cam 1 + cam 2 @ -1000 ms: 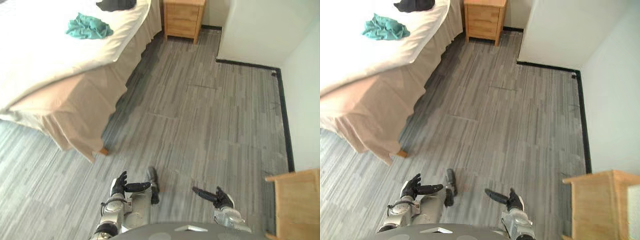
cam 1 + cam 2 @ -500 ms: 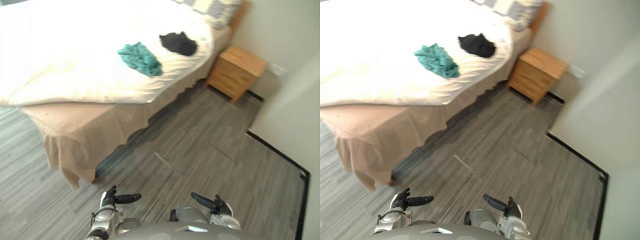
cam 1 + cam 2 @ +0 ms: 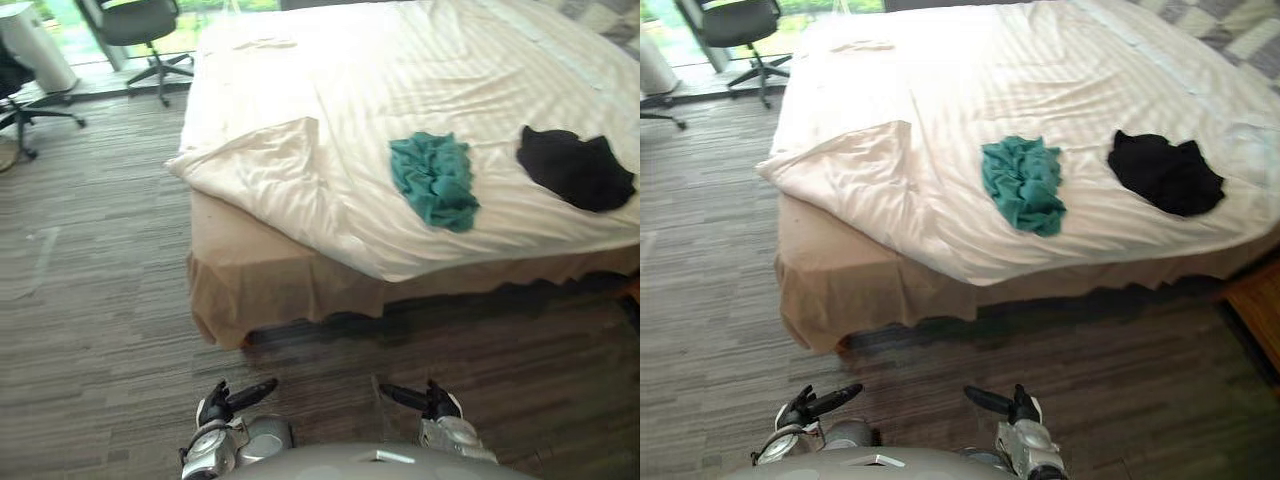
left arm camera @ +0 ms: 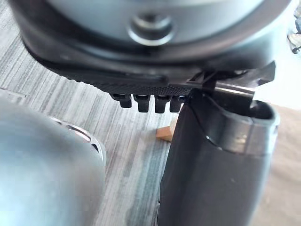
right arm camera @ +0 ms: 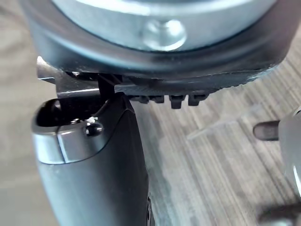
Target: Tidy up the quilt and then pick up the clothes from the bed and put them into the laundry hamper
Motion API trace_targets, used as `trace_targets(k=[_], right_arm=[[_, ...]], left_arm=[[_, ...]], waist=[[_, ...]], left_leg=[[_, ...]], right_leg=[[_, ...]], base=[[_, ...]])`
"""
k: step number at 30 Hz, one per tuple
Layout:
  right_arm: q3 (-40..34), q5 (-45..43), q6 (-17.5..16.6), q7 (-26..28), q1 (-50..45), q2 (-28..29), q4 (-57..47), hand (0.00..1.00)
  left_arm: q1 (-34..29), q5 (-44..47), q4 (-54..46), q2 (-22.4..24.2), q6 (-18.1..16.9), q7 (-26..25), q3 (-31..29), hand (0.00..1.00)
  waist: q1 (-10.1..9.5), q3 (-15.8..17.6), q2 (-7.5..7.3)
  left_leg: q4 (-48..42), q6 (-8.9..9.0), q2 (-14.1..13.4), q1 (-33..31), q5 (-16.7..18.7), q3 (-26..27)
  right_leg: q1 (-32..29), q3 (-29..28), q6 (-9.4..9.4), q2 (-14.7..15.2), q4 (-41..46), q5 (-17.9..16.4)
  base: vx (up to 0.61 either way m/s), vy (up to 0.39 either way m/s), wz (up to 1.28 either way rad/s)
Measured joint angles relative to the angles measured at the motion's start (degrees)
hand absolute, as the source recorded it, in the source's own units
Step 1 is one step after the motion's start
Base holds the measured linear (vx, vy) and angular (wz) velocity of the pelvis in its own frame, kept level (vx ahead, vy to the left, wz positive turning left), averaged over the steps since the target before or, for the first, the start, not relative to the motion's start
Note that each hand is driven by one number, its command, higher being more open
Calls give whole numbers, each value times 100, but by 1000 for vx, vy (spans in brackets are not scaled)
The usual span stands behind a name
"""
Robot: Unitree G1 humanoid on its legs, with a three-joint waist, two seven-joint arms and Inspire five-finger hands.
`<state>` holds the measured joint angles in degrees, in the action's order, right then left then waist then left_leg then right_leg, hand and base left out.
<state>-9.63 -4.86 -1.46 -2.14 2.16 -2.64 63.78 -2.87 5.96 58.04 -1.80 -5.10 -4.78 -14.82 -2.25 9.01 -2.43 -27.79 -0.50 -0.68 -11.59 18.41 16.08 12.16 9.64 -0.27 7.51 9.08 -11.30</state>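
Task not begun, by my read. Quilt [image 3: 420, 90] untidy: near-left corner folded back on bed [image 3: 280, 290]. Teal garment [image 3: 435, 180] & black garment [image 3: 575, 168] lie on quilt, apart, teal to the left. Left hand [image 3: 215, 408] & right hand [image 3: 440, 405] low over floor, fingers relaxed, holding nothing.

Both hands held low and close to the body, level with each other and apart. The left hand [image 3: 222, 404] has straight fingers [image 3: 256, 387] pointing forward and down, holding nothing. The right hand [image 3: 437, 402] has straight fingers [image 3: 398, 393] pointing forward and down, also empty. Each thumb stands out in its own wrist view.
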Motion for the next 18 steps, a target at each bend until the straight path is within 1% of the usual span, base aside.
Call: trace_targets(k=[1, 2, 3, 4, 5, 6, 7, 8, 9, 10, 11, 12, 13, 14, 15, 16, 17, 18], right_arm=[[3, 4, 5, -1, -11, 20, 63, 0], [36, 9, 11, -3, -31, 115, 100, 0], [83, 10, 10, 11, -31, 174, 131, 0], [133, 20, -2, 58, 34, 279, 120, 0], [133, 30, 27, 57, 88, 379, 135, 0], [131, 57, 44, 48, 102, 383, 135, 0], [118, 188, 47, 42, 97, 383, 108, 0], [114, 222, 45, 43, 95, 386, 108, 0], [58, 230, 51, 47, 86, 360, 110, 0], [39, 234, 51, 52, 85, 349, 116, 0], [24, 235, 13, 38, 88, 347, 112, 0], [8, 233, -3, 42, 86, 333, 106, 0], [8, 227, 40, 48, 93, 314, 100, 0], [16, 227, 66, 58, 98, 280, 92, 0], [16, 224, 62, 59, 88, 276, 39, 0], [16, 220, 51, 53, 72, 261, 33, 0], [18, 219, 41, 43, -24, 250, 18, 0], [19, 219, 31, 41, -84, 248, -1, 0]], left_arm=[[-4, -108, -6, -26, -19, -5, 211, 100], [69, -252, 1, -48, -19, -13, 282, 100], [98, -365, -4, -63, -10, -43, 314, 100], [118, -499, 8, -62, -29, -45, 397, 100], [140, -580, 30, -128, -21, 16, 509, 100], [166, -616, 57, -141, -13, 43, 578, 100], [199, -635, 117, -168, -16, 61, 693, 100], [201, -638, 124, -186, -20, 66, 741, 100], [202, -662, 246, -254, -19, 93, 841, 100], [211, -657, 290, -245, -14, 113, 859, 100], [246, -652, 320, -282, 18, 133, 937, 100], [265, -646, 317, -329, 25, 168, 998, 100], [272, -654, 317, -327, 26, 169, 1014, 100], [284, -660, 335, -314, 40, 156, 1051, 100], [259, -689, 354, -318, 41, 155, 1112, 100], [257, -751, 402, -340, 42, 168, 1158, 100], [251, -898, 479, -380, 46, 171, 1263, 100], [257, -927, 501, -401, 45, 176, 1301, 100]], waist=[[-23, -16, 37], [-40, -43, -7], [-17, -67, -48], [-8, -22, -49], [28, 16, -65], [42, 21, -55], [49, 27, -45], [43, 22, -70], [73, -14, -22], [69, -33, 0], [73, -38, -28], [90, 0, -97], [98, 3, -102], [96, 4, -74], [118, 8, -53], [175, 22, -59], [285, -25, -101], [298, -62, -149]], left_leg=[[1304, -176, 235, 16, -930, -47], [1737, -441, 339, 235, -1756, -45], [1854, -490, 364, 285, -1798, -69], [1829, -492, 308, 269, -1795, -107], [1614, -473, 244, 232, -1771, -164], [1474, -475, 209, 213, -1739, -198], [1269, -367, 177, 260, -1638, -222], [1242, -302, 195, 329, -1562, -223], [1324, -216, 197, 552, -1189, -304], [1406, -211, 196, 625, -1089, -307], [1496, -130, 214, 650, -992, -160], [1668, -106, 270, 767, -909, 21], [1767, -92, 280, 840, -898, 68], [1857, -91, 246, 926, -899, 138], [1998, -77, 168, 1119, -910, 261], [2075, -72, 128, 1267, -928, 308], [2193, -60, 106, 1434, -951, 368], [2263, -17, 102, 1511, -978, 410]], right_leg=[[18, -5, 132, 19, 251, -79], [-29, -76, 296, 96, 513, -334], [-76, -87, 239, 88, 475, -381], [-159, -129, 237, 24, 167, -379], [-190, -217, 324, 0, -281, -290], [-199, -239, 371, -1, -462, -222], [-273, -303, 374, 47, -710, 140], [-373, -383, 366, 91, -714, 505], [-466, -562, 521, 118, -510, 606], [-465, -646, 556, 111, -526, 566], [-574, -757, 596, 157, -490, 512], [-816, -938, 667, 215, -182, 354], [-933, -1031, 658, 184, 43, 331], [-1087, -1116, 652, 111, 315, 336], [-1368, -1135, 613, 29, 875, 375], [-1486, -1067, 591, -6, 1133, 362], [-1447, -941, 541, -23, 1184, 327], [-1400, -891, 537, -24, 1129, 308]], base=[[401, 74, 58], [397, 57, 41], [345, 48, 16], [243, 26, 2], [225, 10, -8], [156, -26, -14], [103, -34, -20], [67, -9, -39], [59, 13, -46], [56, 34, -66], [17, 51, -96], [-15, 50, -104], [-28, 28, -100], [-6, 28, -95], [9, 48, -92], [40, 51, -78], [71, 30, -41], [128, -15, -36]])
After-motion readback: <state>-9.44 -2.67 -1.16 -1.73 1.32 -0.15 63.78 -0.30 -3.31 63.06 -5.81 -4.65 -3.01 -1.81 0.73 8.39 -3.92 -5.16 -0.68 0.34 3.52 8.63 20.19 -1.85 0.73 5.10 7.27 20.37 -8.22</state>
